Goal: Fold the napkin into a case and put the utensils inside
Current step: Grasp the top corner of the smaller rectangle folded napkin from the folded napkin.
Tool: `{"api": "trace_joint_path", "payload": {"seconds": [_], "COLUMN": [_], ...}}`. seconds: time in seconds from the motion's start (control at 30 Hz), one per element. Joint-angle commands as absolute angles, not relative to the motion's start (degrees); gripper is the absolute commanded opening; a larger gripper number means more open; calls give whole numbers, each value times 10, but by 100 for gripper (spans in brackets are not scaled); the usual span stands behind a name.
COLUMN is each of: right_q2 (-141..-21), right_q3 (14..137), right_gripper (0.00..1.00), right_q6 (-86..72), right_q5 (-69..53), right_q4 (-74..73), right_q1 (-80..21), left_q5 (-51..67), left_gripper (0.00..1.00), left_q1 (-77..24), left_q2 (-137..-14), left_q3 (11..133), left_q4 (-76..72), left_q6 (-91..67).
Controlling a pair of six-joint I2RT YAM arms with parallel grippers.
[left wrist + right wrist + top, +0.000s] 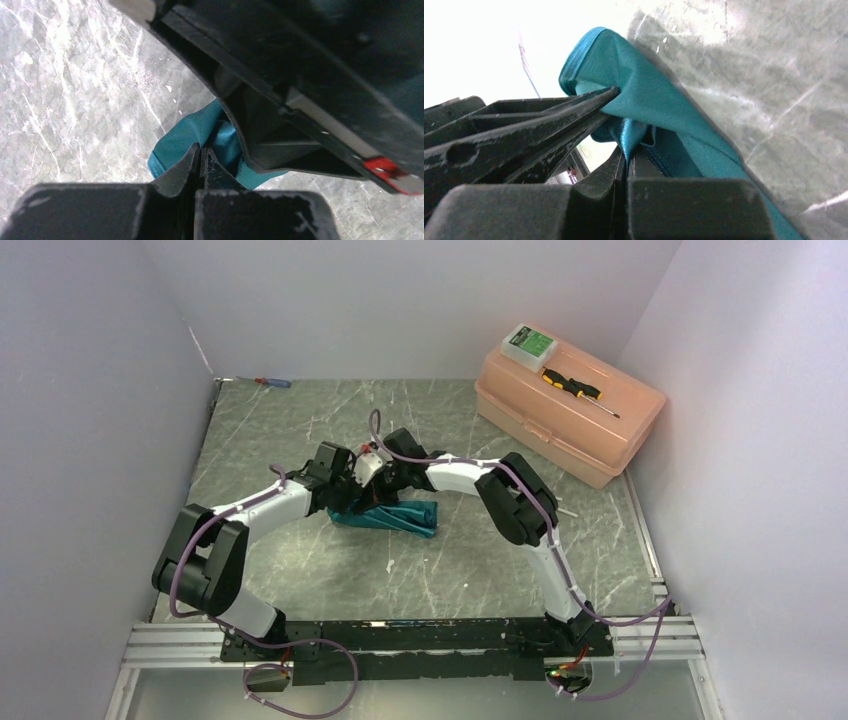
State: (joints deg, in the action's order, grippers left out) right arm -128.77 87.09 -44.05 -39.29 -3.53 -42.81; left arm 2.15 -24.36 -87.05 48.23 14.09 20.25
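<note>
The teal napkin [405,516] lies bunched in a rough oblong at the table's middle, its left end lifted. My left gripper [347,492] is shut on a fold of the napkin [182,135], with its fingertips [212,162] pressed together on the cloth. From the other side my right gripper [385,478] is shut on a shiny pleat of the napkin [674,110]. The two grippers meet nearly tip to tip. The left gripper's fingers [549,120] show in the right wrist view, pinching the cloth's upper edge. A thin white stick tip [568,510] pokes out beside the right arm. The blue utensil is hidden.
A peach toolbox [560,425] stands at the back right, carrying a yellow-and-black screwdriver [578,390] and a small green-and-white box [528,343]. A red-and-blue screwdriver [272,382] lies at the back left corner. White walls close in on three sides of the marbled table [300,570].
</note>
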Motion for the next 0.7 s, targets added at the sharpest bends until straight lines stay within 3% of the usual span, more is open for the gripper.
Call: {"api": "trace_joint_path", "payload": {"seconds": [0.0,0.67], "right_q2": [-1322,-1367], "right_q3": [925,924], "right_gripper": [0,0], "right_q6": [-423,-380], "right_q5": [-408,-380], "right_q4": [-90,-133], "right_q1": [-430,-418], "left_q5": [37,28], "left_gripper": [3,7], "left_q1": [-248,-250], "left_q2": [-847,-837], "left_q3": [483,478], "left_q4": [119,123], "left_q6": [210,217]}}
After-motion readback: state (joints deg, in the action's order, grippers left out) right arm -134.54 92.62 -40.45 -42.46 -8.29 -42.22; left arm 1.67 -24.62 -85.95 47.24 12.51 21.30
